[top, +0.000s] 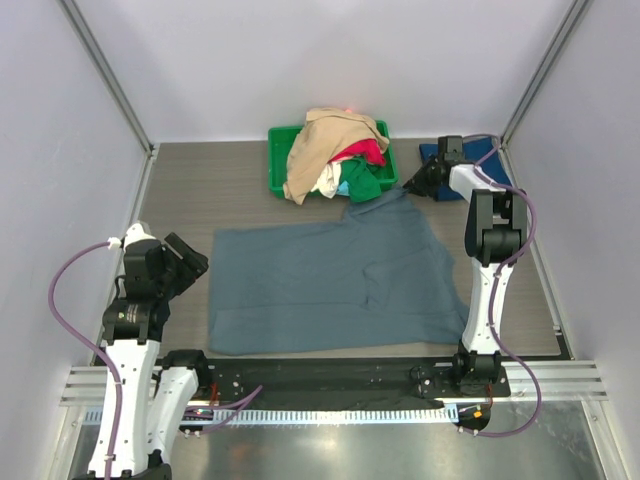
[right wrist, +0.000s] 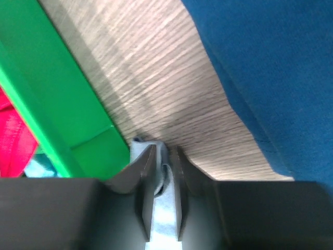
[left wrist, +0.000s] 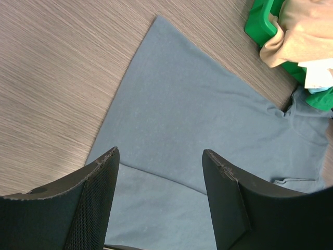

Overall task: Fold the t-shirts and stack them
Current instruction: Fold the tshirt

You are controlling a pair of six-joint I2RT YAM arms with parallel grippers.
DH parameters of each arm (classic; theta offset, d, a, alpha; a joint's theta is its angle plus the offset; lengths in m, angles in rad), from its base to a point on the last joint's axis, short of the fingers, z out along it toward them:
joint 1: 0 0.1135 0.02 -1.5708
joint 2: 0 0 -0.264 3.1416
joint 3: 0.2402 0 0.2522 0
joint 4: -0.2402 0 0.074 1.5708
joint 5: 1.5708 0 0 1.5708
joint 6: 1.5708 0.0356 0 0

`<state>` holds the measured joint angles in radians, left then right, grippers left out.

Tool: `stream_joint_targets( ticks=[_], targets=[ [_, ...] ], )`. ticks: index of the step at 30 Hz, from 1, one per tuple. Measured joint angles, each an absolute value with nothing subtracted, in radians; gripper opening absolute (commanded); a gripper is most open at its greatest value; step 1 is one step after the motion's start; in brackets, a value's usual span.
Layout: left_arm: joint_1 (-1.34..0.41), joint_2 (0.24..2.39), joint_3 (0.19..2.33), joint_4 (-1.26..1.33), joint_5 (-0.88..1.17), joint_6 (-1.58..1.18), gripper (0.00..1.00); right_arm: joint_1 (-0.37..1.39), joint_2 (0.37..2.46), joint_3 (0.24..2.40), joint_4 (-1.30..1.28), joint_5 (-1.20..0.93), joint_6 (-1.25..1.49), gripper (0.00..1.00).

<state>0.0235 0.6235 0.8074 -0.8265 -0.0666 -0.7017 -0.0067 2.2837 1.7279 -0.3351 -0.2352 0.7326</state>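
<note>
The left jaws hung released at the left edge of the grey-blue t-shirt (top: 320,290), which lay spread flat on the table (top: 190,190). Behind it, the green bin (top: 278,160) held a heap of t-shirts (top: 335,140), tan, red, green and white. Beside the bin, the right jaws were clenched on the grey-blue t-shirt's far corner, near the navy t-shirt (right wrist: 270,78).

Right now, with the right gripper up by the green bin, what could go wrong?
The right gripper pinches only a thin edge of the grey-blue t-shirt, so it may slip on a pull. The pinch sits right beside the green bin, which could get nudged. The green t-shirt spilling over the bin's rim lies close by and might drag along.
</note>
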Motion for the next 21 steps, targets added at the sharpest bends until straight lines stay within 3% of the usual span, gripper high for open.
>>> stream_joint_targets(
  ticks=[1, 2, 12, 21],
  targets=[
    [0.023, 0.624, 0.807, -0.826, -0.067, -0.702, 0.66, -0.006, 2.284, 1.727, -0.336, -0.234, 0.731, 0.04],
    [0.023, 0.624, 0.807, -0.826, -0.067, -0.702, 0.66, -0.005, 2.284, 1.723, -0.336, -0.235, 0.729, 0.01],
    [0.027, 0.723, 0.804, -0.779, -0.086, -0.702, 0.66, 0.027, 2.276, 1.716, -0.342, -0.226, 0.723, 0.01],
    [0.028, 1.111, 0.896, -0.661, -0.121, -0.717, 0.67, 0.032, 2.128, 1.647, -0.377, -0.216, 0.707, 0.01]
  ],
)
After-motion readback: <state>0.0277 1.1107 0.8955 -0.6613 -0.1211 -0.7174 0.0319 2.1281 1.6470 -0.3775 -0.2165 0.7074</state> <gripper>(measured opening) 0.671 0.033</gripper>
